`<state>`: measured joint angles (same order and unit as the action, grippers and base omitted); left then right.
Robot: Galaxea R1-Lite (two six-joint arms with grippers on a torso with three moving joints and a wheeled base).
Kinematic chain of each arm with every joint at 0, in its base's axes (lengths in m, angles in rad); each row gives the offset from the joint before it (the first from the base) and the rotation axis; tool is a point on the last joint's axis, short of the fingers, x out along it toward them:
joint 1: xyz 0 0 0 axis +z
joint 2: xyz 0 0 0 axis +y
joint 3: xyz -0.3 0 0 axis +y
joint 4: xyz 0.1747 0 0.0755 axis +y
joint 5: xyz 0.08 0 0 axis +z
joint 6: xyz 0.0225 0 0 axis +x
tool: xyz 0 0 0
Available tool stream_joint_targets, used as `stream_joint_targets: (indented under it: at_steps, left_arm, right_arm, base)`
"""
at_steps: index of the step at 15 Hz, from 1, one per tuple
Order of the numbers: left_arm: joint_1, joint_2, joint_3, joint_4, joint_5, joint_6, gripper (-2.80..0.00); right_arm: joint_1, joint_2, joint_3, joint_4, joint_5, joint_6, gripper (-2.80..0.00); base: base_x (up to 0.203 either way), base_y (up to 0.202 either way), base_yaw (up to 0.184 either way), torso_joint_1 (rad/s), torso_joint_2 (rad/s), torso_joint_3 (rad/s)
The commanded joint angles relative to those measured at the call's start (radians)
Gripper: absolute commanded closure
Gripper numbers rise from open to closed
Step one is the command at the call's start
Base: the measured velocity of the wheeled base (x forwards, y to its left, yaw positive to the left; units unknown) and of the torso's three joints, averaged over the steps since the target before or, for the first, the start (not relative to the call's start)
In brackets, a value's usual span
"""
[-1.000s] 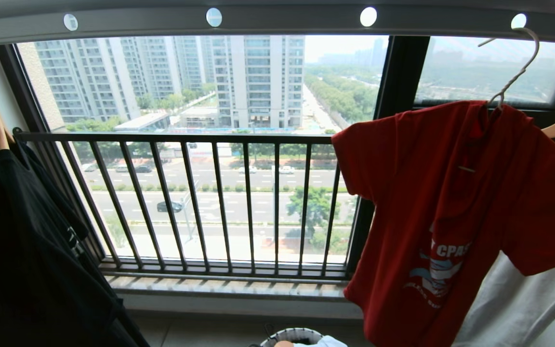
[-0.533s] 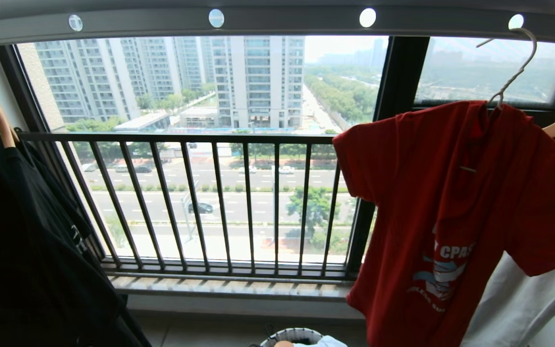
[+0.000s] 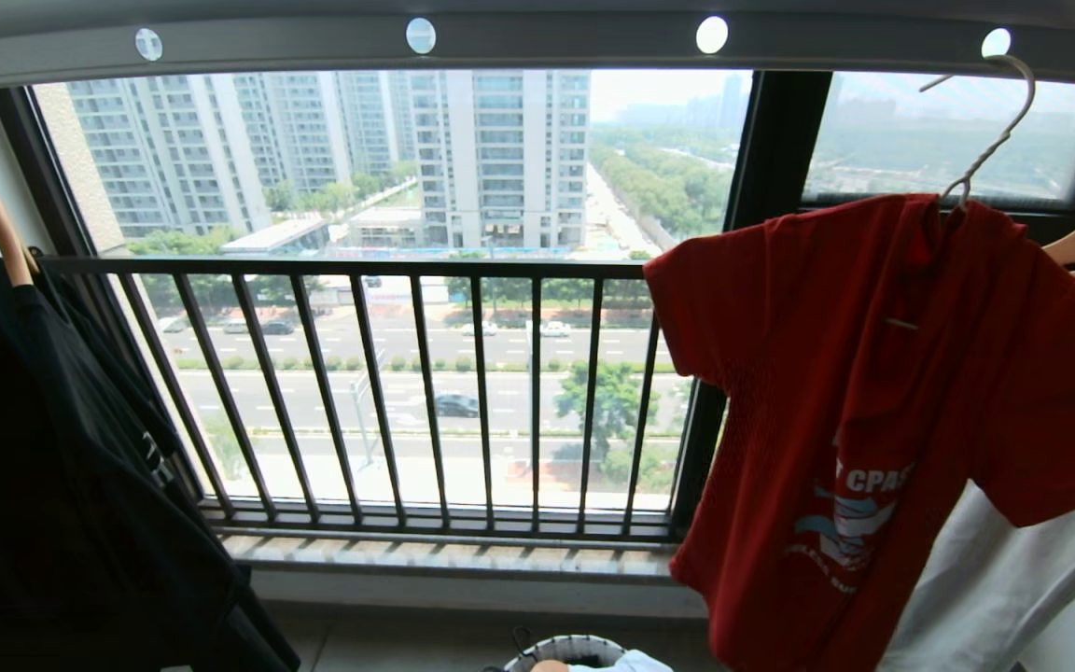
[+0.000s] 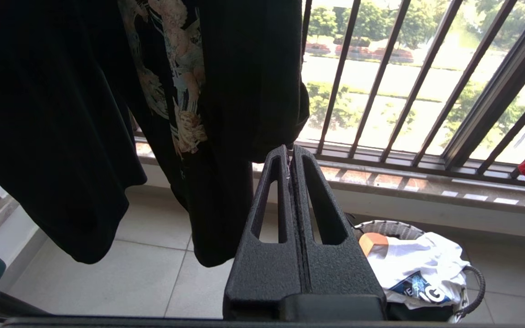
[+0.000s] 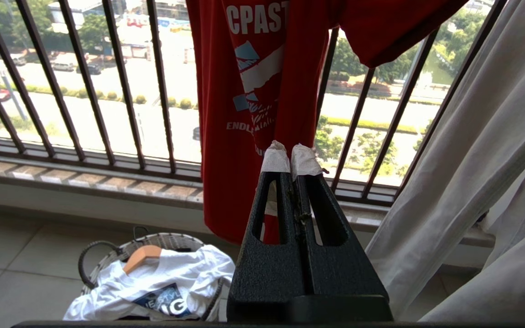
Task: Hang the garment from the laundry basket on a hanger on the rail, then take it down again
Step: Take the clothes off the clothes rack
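The red garment (image 3: 883, 420) hangs on the off-white wire hanger (image 3: 990, 140), whose hook sits on the grey holed rail (image 3: 537, 42) at the right. The same garment (image 5: 253, 91) fills the middle of the right wrist view, beyond my right gripper (image 5: 291, 157), which is shut and empty with taped tips. My left gripper (image 4: 290, 152) is shut on nothing, below the black T-shirt's hem. The laundry basket (image 3: 567, 651) stands on the floor by the window. Neither arm shows in the head view.
A black T-shirt (image 3: 62, 467) on a wooden hanger hangs at the left. A white printed T-shirt (image 5: 153, 282) and a wooden hanger lie in the basket (image 4: 397, 226). White cloth (image 3: 1013, 588) hangs at the far right. The dark barred window railing (image 3: 388, 392) runs behind.
The red garment sways slightly on its hanger and the black T-shirt shifts a little. Both grippers stay still and shut.
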<state>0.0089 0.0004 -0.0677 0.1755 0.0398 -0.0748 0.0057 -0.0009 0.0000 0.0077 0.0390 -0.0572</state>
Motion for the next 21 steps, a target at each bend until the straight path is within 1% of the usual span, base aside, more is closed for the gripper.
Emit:
stream_joint_targets:
  at_steps: [1, 21]
  left_arm:
    - [0.000, 0.000, 0.000, 0.001, 0.001, 0.000, 0.00]
    - [0.000, 0.000, 0.000, 0.001, 0.000, 0.000, 0.00]
  right_arm:
    - [0.000, 0.001, 0.000, 0.000, 0.001, -0.001, 0.00]
    - [0.000, 0.001, 0.000, 0.000, 0.001, -0.001, 0.00]
  base:
    - [0.000, 0.000, 0.000, 0.000, 0.00, 0.000]
    - [0.000, 0.000, 0.000, 0.000, 0.00, 0.000]
